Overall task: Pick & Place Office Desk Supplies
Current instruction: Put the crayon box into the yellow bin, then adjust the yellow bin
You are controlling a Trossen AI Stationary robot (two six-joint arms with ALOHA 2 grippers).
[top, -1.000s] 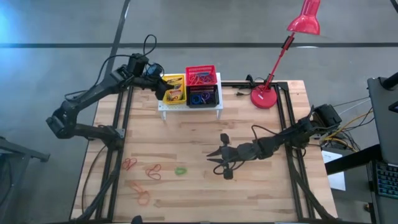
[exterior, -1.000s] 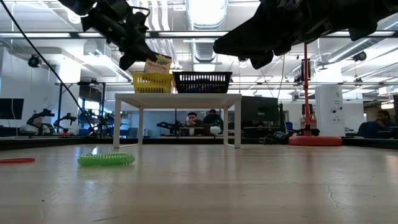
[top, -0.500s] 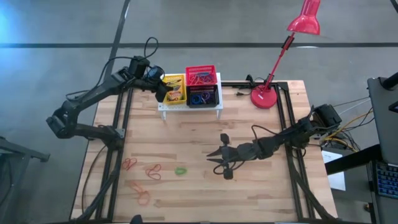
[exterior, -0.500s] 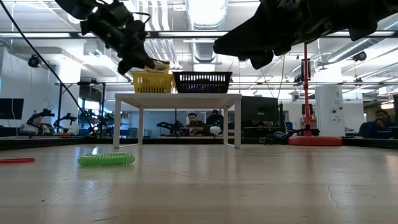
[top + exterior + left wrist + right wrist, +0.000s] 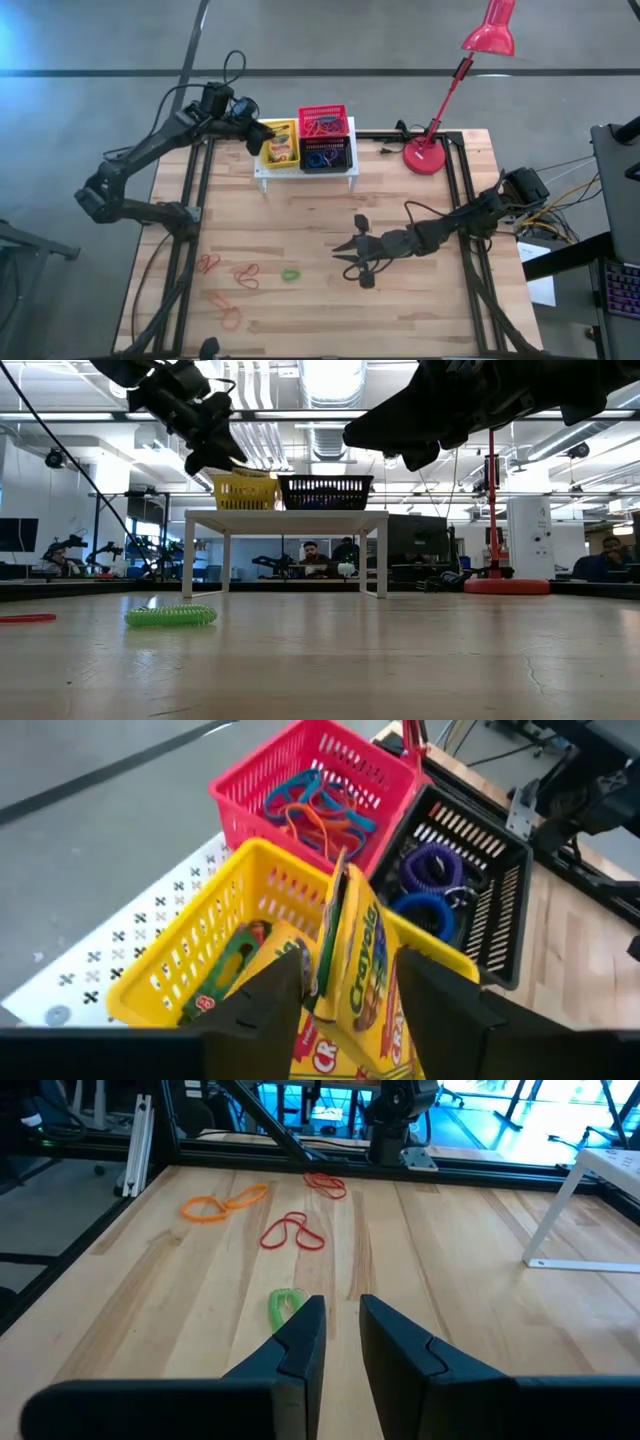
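A yellow-and-green crayon box (image 5: 358, 955) stands on edge in the yellow basket (image 5: 205, 945), leaning on another crayon box (image 5: 330, 1055). My left gripper (image 5: 350, 975) is open at the basket's left side (image 5: 255, 135), a finger on either side of the standing box. The red basket (image 5: 322, 122) and black basket (image 5: 327, 155) hold coloured loops. My right gripper (image 5: 340, 250) hovers over mid-table, its fingers a narrow gap apart with nothing between them. A green coiled loop (image 5: 285, 1305) lies on the table just ahead of it.
The three baskets sit on a white perforated stand (image 5: 300, 172) at the table's far edge. A red desk lamp (image 5: 430, 150) stands to its right. Red loops (image 5: 245, 275) and an orange loop (image 5: 228, 318) lie near the front left. People sit in the room behind.
My left gripper has lowered the crayon box from above the yellow basket's rim down into the basket and has shifted slightly toward the table's left edge. The box now rests inside, its top still a little above the rim. My right arm has kept still.
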